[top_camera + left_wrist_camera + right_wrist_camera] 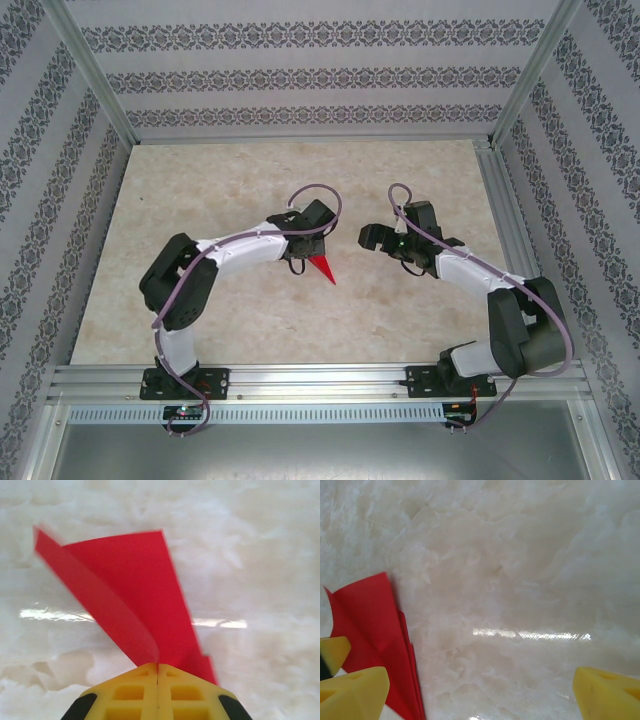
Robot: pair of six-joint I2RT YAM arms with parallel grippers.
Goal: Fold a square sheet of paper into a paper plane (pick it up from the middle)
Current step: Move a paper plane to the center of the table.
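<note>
The red paper plane (pixel 322 266) hangs from my left gripper (pixel 303 258) near the table's middle, its point aimed toward the near right. In the left wrist view the yellow jaws of the left gripper (pixel 158 666) are pressed together on the plane (pixel 135 600), whose creased wings fan out above them. My right gripper (pixel 372 238) stands open a short way to the right of the plane. In the right wrist view its yellow fingertips (pixel 355 692) sit far apart over bare table, and the paper plane (pixel 372 640) lies at the left edge beside the left fingertip.
The marble-patterned tabletop (pixel 250 320) stretches around both arms. A metal frame rail (pixel 320 380) runs along the near edge, and patterned walls (pixel 300 75) close the back and sides.
</note>
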